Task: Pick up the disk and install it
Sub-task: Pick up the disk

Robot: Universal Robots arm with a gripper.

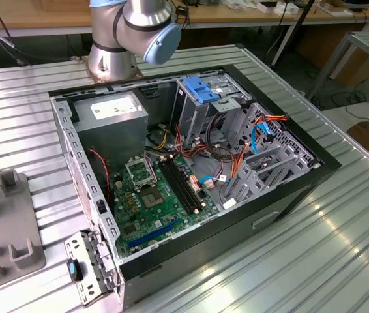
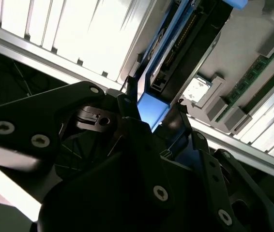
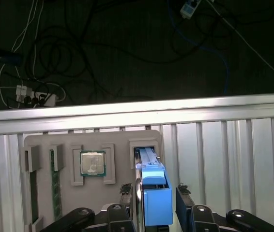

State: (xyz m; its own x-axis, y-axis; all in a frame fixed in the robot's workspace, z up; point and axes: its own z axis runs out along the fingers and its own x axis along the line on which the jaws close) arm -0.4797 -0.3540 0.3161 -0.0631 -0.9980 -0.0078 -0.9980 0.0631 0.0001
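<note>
Ribbed metal table [image 1: 341, 248], pale, carrying everything on your bench.

Item 1, gripper [image 3: 154, 191]: dark and two-fingered. In both wrist views you find it spread, one finger [image 3: 126, 190] on each flat side of the disk [image 3: 156, 205], with nothing gripped. In the first wrist view a thin sliver of gap shows between each finger and the blue rail. You cannot tell for certain whether either finger touches.

Item 2, grey fixture tray [image 1: 8, 241]: at the exterior view's left. In the first wrist view its slots hold, in order, a green memory stick [image 3: 55, 183], a square processor chip [image 3: 92, 163], and the disk standing on edge in the end slot. The disk's blue carrier rails face your camera.

Item 3, open computer case [image 1: 204, 251]: centre of the exterior view, lying on its side. It holds a grey power supply [image 1: 109, 114], a green motherboard [image 1: 158, 195], a metal drive cage topped by a light-blue latch plate [image 1: 201, 91], and thin blue data cables [image 1: 256, 140].

Item 4, arm base [image 1: 113, 59]: bolted to the table just behind the case.
</note>
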